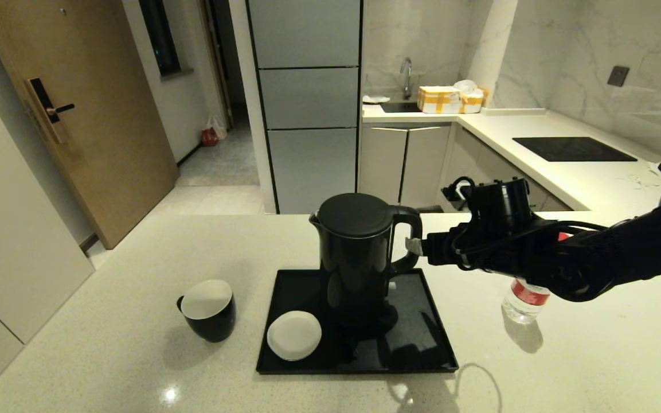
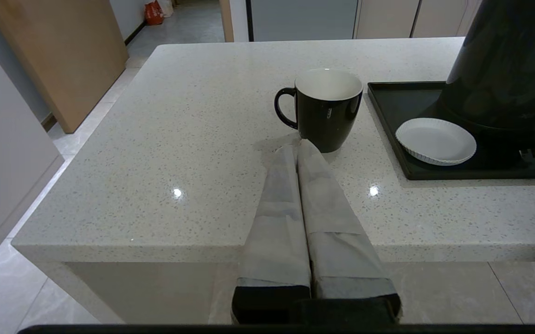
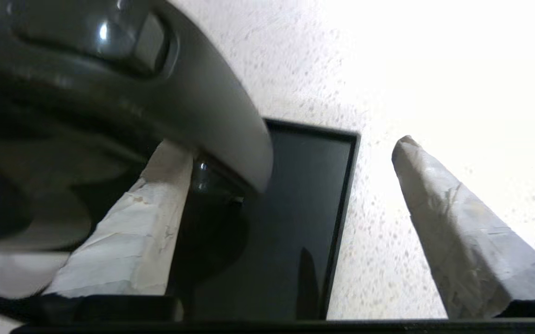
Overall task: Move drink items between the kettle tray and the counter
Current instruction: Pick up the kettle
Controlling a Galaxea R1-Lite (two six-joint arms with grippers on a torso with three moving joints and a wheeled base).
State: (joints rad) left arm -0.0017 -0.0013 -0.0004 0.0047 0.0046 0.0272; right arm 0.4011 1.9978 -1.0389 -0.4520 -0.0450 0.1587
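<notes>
The tall black kettle (image 1: 356,258) stands on its base disc on the black tray (image 1: 422,355), handle turned to the right. My right gripper (image 1: 416,246) is at that handle and open. In the right wrist view one taped finger (image 3: 156,195) lies against the handle (image 3: 132,93), while the other finger (image 3: 434,204) hangs apart over the counter (image 3: 378,232). The black mug (image 1: 208,310) sits on the counter (image 1: 106,344) left of the tray. The red-labelled bottle (image 1: 525,301) stands right of the tray, partly behind my right arm. My left gripper (image 2: 297,144) is shut and empty, held well above the counter's front edge, pointing at the mug (image 2: 327,109).
A white coaster disc (image 1: 294,335) lies on the tray's front left. Behind the counter are a black hob panel (image 1: 574,149), a sink with cardboard boxes (image 1: 450,98), tall grey cabinets and a wooden door (image 1: 78,115).
</notes>
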